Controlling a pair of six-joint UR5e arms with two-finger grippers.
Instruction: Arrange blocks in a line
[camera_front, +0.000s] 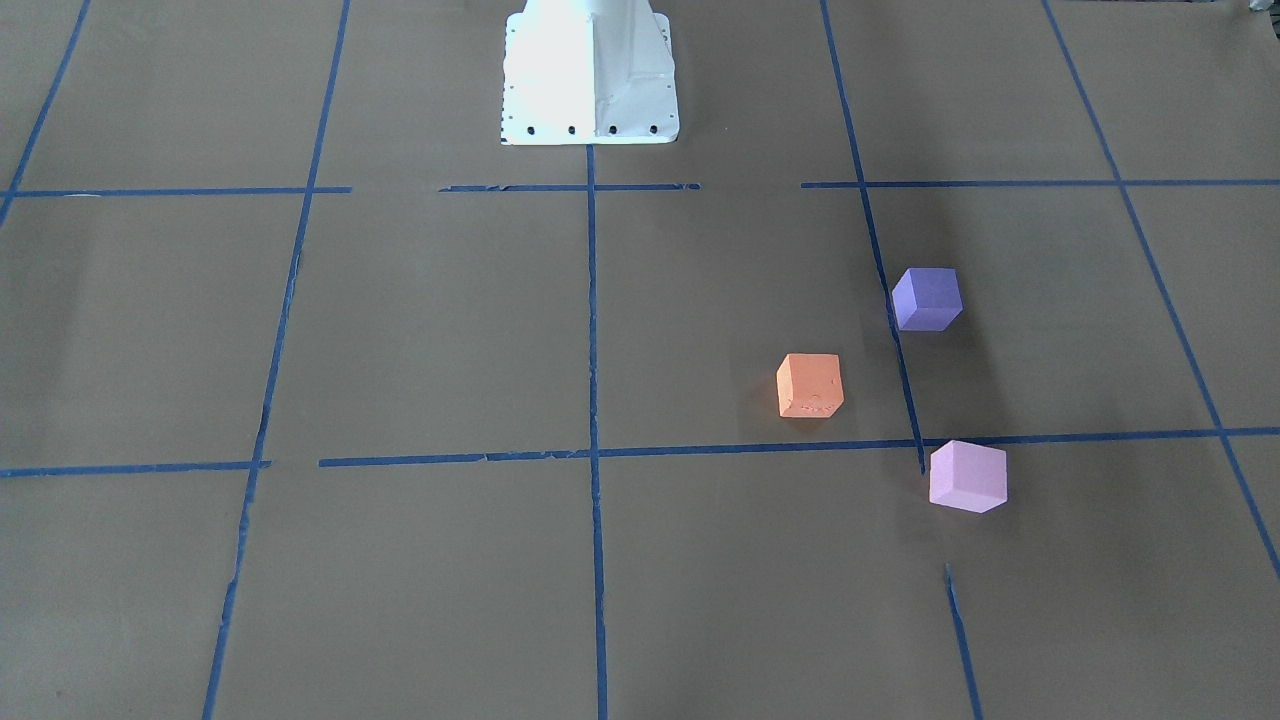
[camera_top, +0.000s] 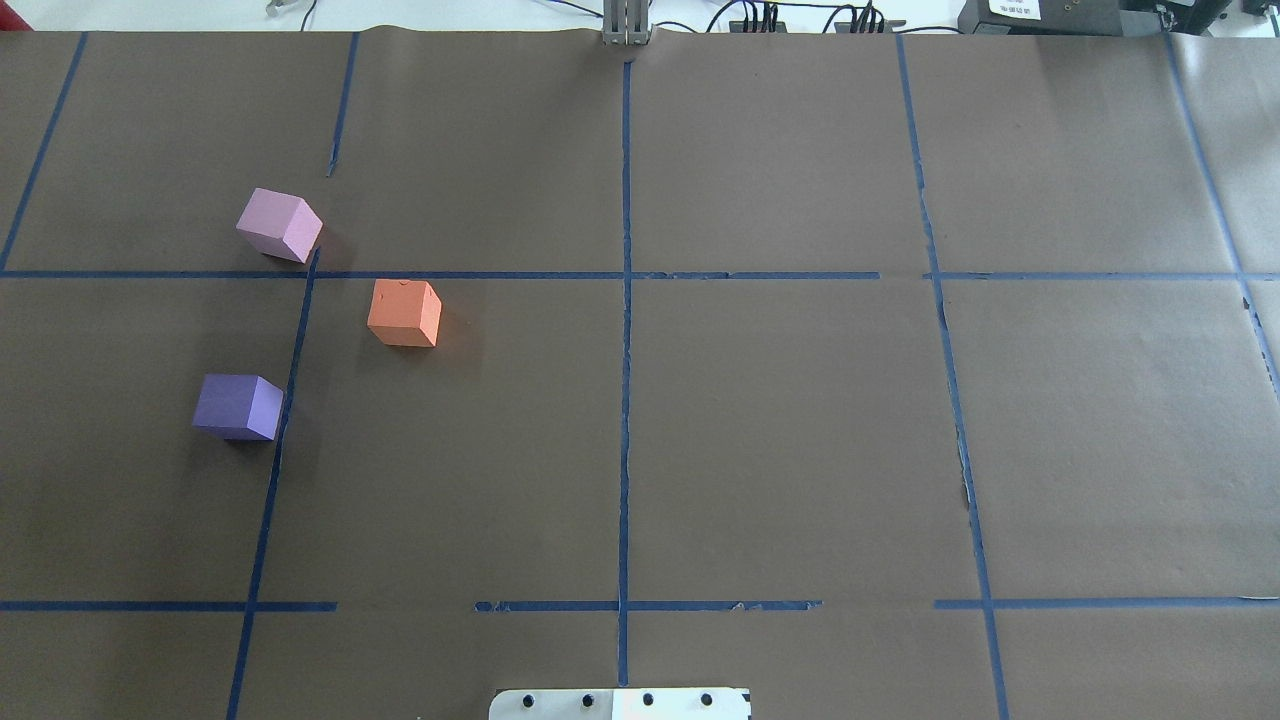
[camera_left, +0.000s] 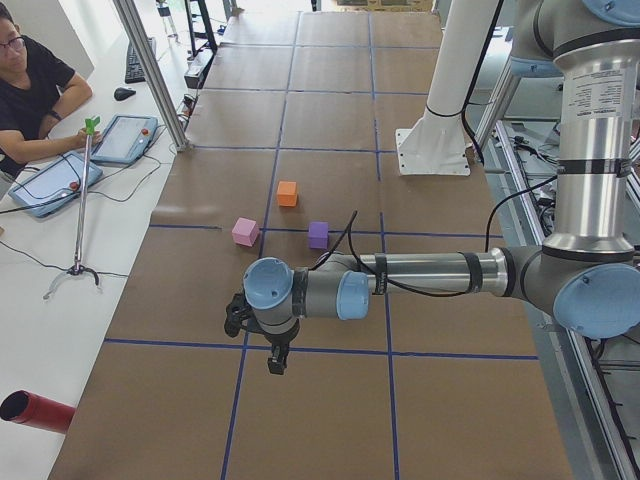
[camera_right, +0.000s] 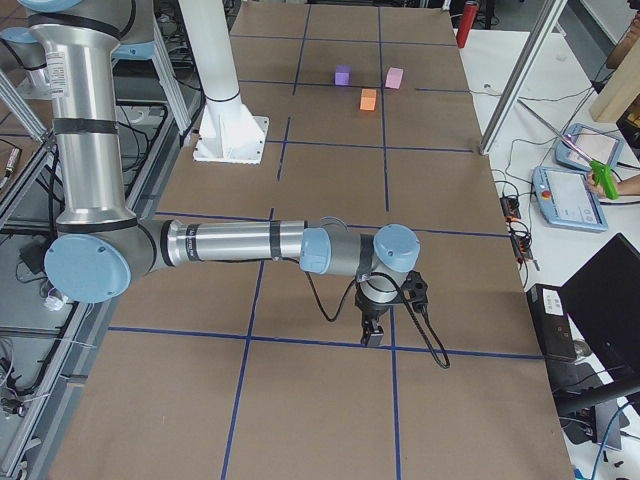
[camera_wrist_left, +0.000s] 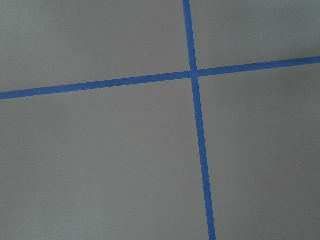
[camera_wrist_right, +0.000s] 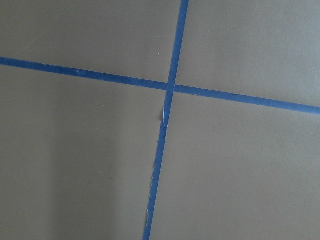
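**Table cover** (camera_top: 780, 430): brown paper, matt and smooth.

**Tape** (camera_top: 625, 400): thin blue strip, matt. Its edges are torn and ragged in places, as toward 3 o'clock in the overhead view.

**Orange cube** (camera_front: 810, 385), **violet cube** (camera_front: 927, 298), **pink cube** (camera_front: 967, 476): foam-like, matt and finely grained, with no shine. The orange one bears small dents low on its face toward 6 o'clock in the front view.

**Base** (camera_front: 590, 75), at 12 o'clock in that view: white painted metal, smooth and glossy, with dark bolt holes along its rim.

**Left arm** (camera_left: 430, 272) and **right arm** (camera_right: 235, 242): silver metal tubes with a satin sheen.

**Joint caps** (camera_left: 267, 284): pale blue plastic, smooth.
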